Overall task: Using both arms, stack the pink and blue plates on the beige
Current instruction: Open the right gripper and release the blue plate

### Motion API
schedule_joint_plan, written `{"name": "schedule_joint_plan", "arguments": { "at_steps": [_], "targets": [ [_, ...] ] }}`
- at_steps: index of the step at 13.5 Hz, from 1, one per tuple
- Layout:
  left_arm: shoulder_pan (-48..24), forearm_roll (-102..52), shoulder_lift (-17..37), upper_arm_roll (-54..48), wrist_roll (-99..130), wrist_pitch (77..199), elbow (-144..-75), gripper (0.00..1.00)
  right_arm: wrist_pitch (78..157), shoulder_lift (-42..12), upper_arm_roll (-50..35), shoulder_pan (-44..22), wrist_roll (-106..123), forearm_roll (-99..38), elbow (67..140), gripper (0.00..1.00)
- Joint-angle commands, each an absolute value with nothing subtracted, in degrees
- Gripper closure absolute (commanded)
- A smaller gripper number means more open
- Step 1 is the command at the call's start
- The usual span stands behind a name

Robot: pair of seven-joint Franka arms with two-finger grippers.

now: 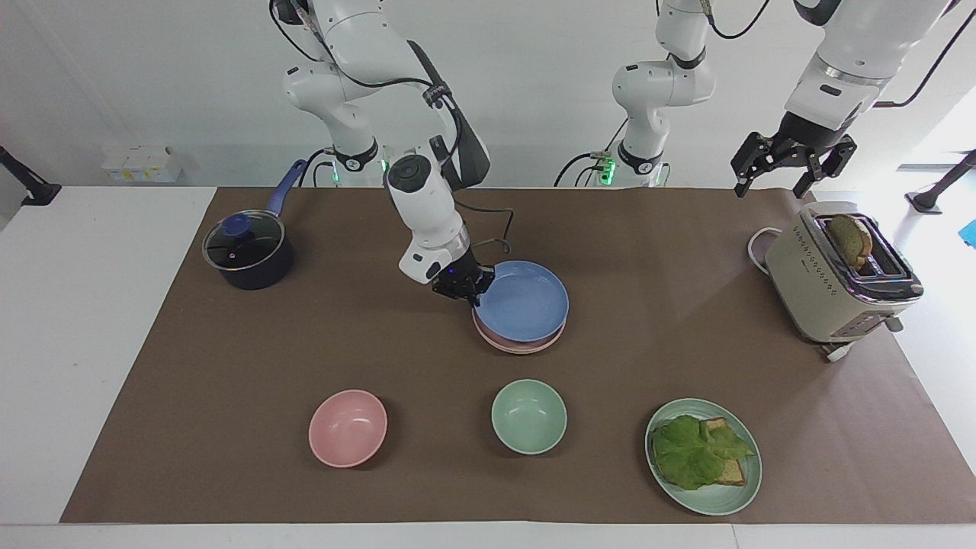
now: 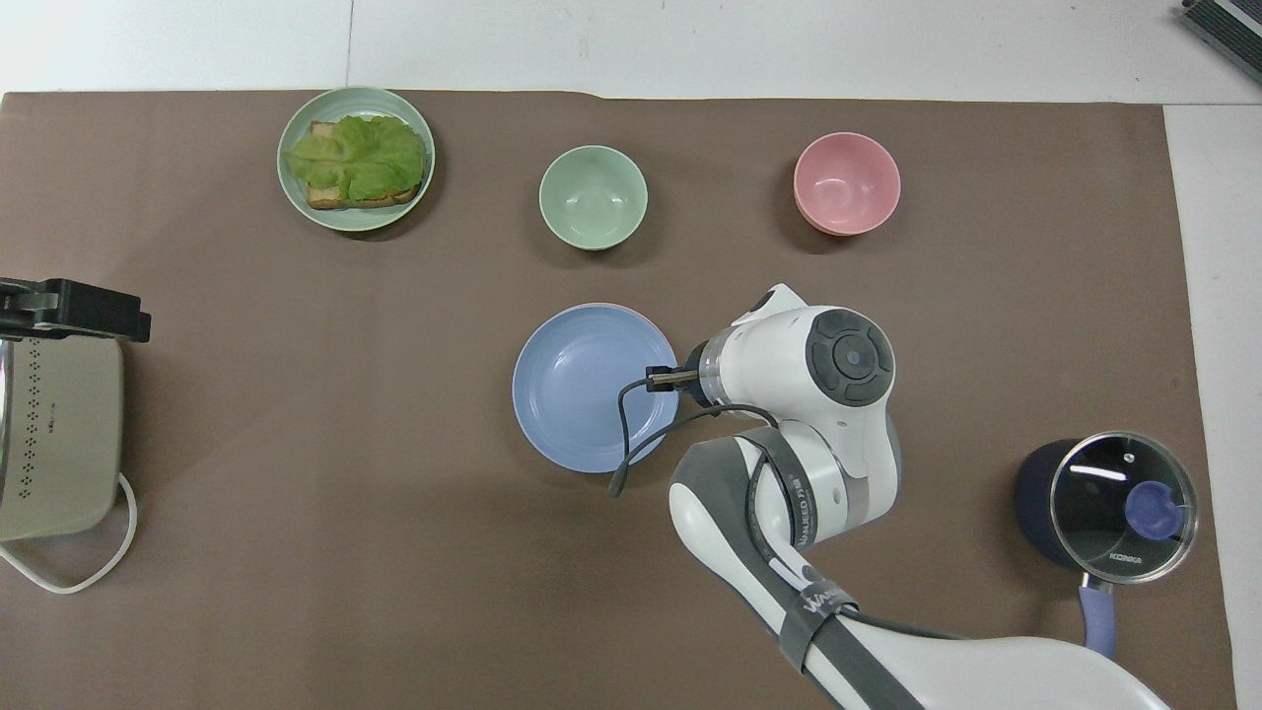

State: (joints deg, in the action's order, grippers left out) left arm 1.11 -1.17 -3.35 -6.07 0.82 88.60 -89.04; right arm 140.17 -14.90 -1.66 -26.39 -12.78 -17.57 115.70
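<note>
Brown table mat point(image 1: 229, 343): right jaws clamp blue plate point(image 1: 526, 301) rim atop pink plate point(image 1: 518, 345); left jaws spread above toaster point(image 1: 839, 278).

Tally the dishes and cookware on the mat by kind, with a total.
Plates: 3 visible, blue plate on pink plate, green plate
Bowls: 2, pink bowl, green bowl
Pots: 1, lidded pot
Toasters: 1, toaster
Total: 7
</note>
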Motion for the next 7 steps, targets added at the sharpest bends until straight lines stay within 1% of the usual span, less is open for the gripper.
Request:
{"name": "schedule_joint_plan", "arguments": {
  "at_steps": [1, 2, 4, 5, 6, 7],
  "targets": [
    [1.85, -0.18, -3.69, -6.5, 0.09, 88.15, -89.38, 0.0, 141.77, -14.68, -1.93, -25.93, -12.57, -16.79, 116.72, 1.0],
    [1.85, -0.18, -3.69, -6.59, 0.09, 88.15, -89.38, 0.0, 141.77, -14.68, -1.93, -25.93, -12.57, -16.79, 116.72, 1.0],
    [1.85, -0.18, -3.69, -6.59, 0.09, 88.15, -89.38, 0.0, 141.85, -14.85, -1.93, -25.93, -12.74, -16.79, 116.46, 0.85],
    [1.85, -0.18, -3.69, -6.59, 0.09, 88.15, -89.38, 0.0, 142.03, -15.2, -1.93, -25.93, -12.83, -16.79, 115.93, 0.61],
    [1.85, -0.18, -3.69, -6.59, 0.09, 88.15, -89.38, 0.0, 142.21, -15.55, -1.93, -25.93, -12.83, -16.61, 115.41, 0.25],
    [1.85, -0.18, -3.69, -6.5, 0.09, 88.15, -89.38, 0.0, 143.16, -15.73, -1.93, -25.93, -12.83, -16.61, 114.88, 0.19]
  ]
}}
